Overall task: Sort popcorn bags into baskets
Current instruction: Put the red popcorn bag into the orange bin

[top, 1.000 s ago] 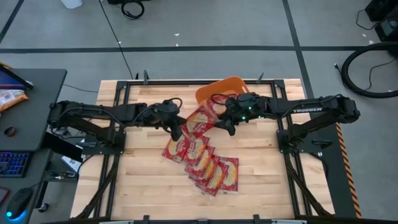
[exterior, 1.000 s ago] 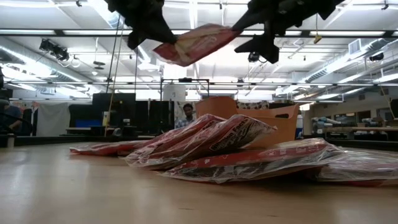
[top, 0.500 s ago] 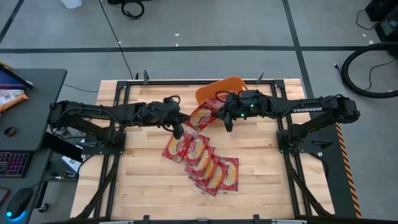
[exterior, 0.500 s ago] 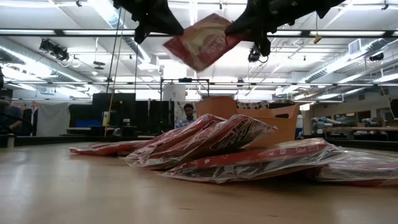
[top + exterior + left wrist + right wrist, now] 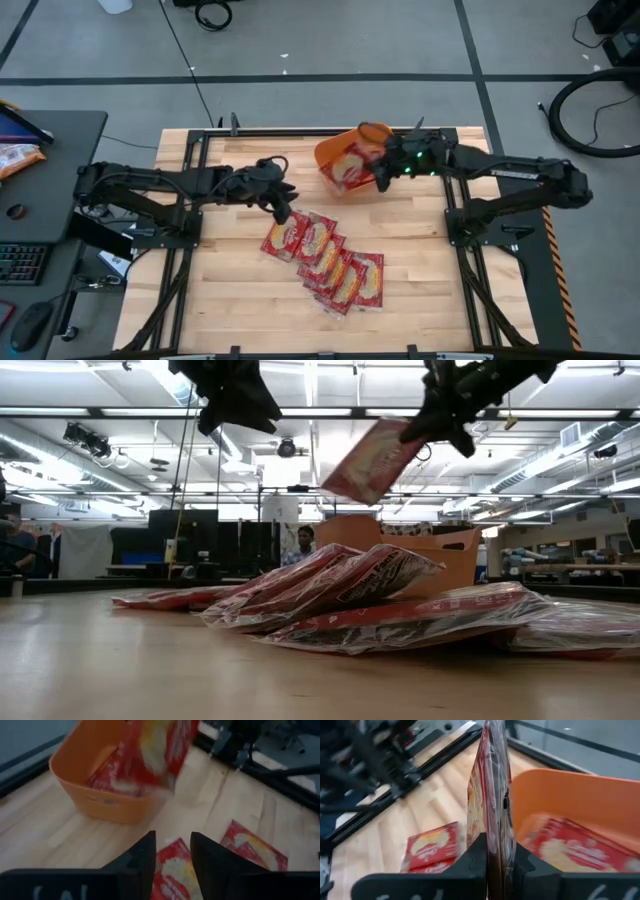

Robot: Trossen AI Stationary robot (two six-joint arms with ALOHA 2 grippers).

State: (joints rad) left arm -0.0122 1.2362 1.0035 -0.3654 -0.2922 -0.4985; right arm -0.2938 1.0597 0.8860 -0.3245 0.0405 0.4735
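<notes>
A red popcorn bag (image 5: 350, 168) hangs in the air over the orange basket (image 5: 370, 130) at the table's far middle, with my right gripper (image 5: 378, 178) shut on it. Another bag (image 5: 570, 850) lies inside the basket. Several more popcorn bags (image 5: 325, 255) lie overlapping in a row on the table's middle. My left gripper (image 5: 287, 212) hovers open above the far end of that row, with nothing between its fingers (image 5: 145, 860). My right gripper pinches the bag's edge (image 5: 492, 832) between its two fingers, coming from the table's right side. The bag stands edge-on in the hold. It hangs tilted, down and leftward from the fingers (image 5: 440, 420), lifted clear above the basket.
Black frame rails (image 5: 300, 133) run along the table's far edge and sides. A dark desk (image 5: 40, 180) with a keyboard stands left of the table. Bare wood lies near the table's front and left. A person (image 5: 302, 545) stands far off in the room.
My right gripper has shut on the bag that my left gripper held up, and my left gripper has let go. The right gripper has carried the bag toward the table's far right, over the basket, where it now hangs more steeply.
</notes>
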